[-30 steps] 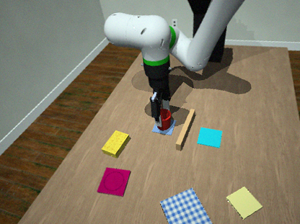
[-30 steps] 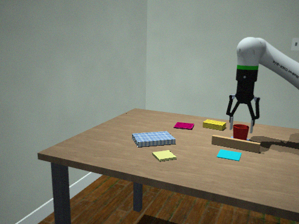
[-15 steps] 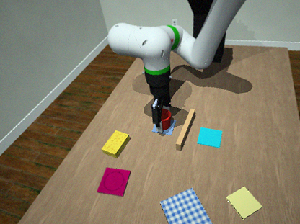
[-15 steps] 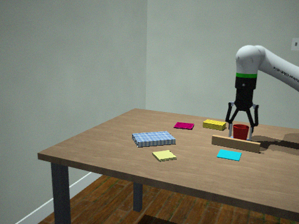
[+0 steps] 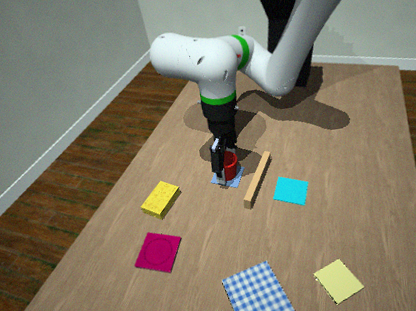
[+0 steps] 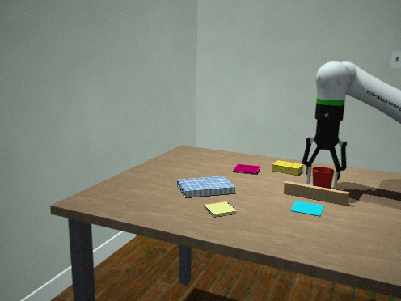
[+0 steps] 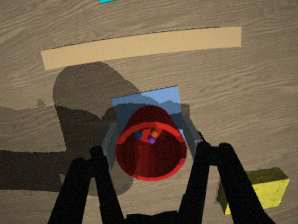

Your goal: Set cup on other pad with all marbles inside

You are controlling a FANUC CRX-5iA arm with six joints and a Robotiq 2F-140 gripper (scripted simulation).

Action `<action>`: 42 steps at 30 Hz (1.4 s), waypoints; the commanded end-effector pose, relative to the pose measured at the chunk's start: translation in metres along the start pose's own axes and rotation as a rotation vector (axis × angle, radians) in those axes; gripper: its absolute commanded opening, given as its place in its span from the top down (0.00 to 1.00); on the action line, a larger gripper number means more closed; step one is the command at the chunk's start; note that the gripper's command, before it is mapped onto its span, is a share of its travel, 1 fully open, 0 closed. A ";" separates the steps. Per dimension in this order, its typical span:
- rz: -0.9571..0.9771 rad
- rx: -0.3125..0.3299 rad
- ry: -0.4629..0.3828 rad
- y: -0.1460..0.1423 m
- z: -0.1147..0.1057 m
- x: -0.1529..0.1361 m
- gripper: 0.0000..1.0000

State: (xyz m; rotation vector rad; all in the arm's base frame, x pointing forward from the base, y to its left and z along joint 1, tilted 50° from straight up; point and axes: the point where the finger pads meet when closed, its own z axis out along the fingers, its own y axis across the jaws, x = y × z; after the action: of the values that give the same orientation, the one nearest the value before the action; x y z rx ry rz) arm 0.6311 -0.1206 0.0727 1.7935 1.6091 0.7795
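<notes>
The red cup stands upright on a blue-grey pad near the middle of the table. The wrist view shows the cup from above, with several coloured marbles inside it. My gripper is lowered around the cup, one finger on each side. The fingers are open, with small gaps to the cup wall. A wooden rail lies between this pad and the cyan pad.
A yellow sponge lies left of the cup. A magenta pad lies nearer the front. A folded blue checked cloth and a pale yellow pad lie at the front edge.
</notes>
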 end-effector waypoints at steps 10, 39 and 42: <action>0.000 0.000 0.000 0.000 0.000 0.000 0.43; 0.000 0.000 0.000 0.000 0.000 0.000 0.46; 0.000 0.000 0.000 0.000 0.000 0.000 0.46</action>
State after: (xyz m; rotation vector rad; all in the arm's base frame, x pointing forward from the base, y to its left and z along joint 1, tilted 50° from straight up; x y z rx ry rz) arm 0.6311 -0.1206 0.0727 1.7935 1.6091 0.7795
